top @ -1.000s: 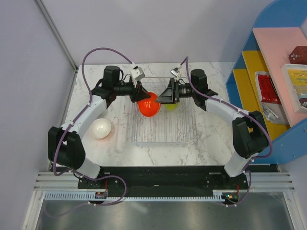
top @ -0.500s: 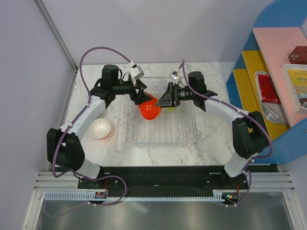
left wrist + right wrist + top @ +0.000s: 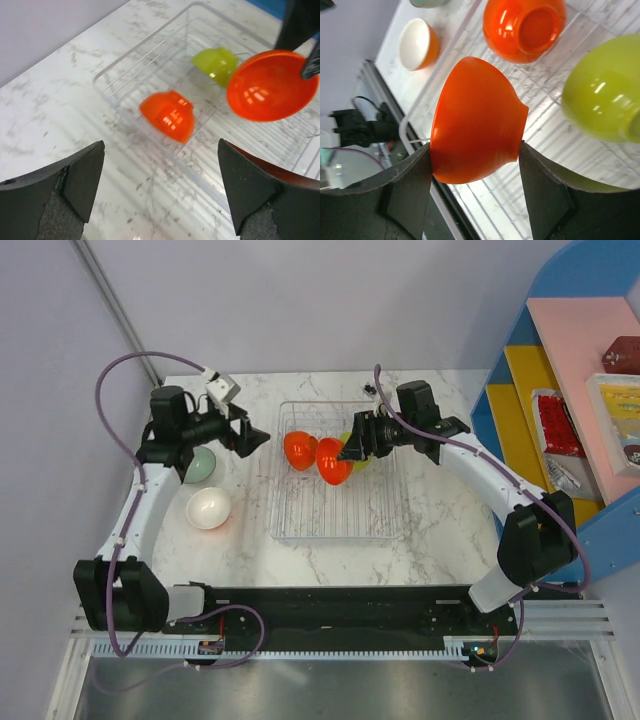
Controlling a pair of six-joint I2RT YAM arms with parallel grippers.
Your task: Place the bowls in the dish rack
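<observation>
The left arm has let go and pulled away: a second ago it reached into the dish rack (image 3: 340,515) with one orange shape between the two arms, and now the left fingers (image 3: 75,175) stand spread wide with nothing between them, drawn back over the bench (image 3: 440,530) to the left of the rack. What it left behind is the first orange bowl (image 3: 167,116), lying tipped on the ribs in the far left part of the rack with its foot turned up and outward. That bowl looks delivered, though leaning rather than neatly stood. The right fingers (image 3: 405,195) pinch the second orange bowl (image 3: 470,120) across its lower body, on its side, over the middle of the rack. Whether it already touches the ribs I cannot tell. The lime-green bowl (image 3: 216,64) lies in the rack just behind it. So two bowls are in and a third is about to be set down, while the mint bowl (image 3: 203,466) and the white bowl (image 3: 210,508) sit on the bench left of the rack. The freed left arm is now right by the mint one, probably its next pick.
</observation>
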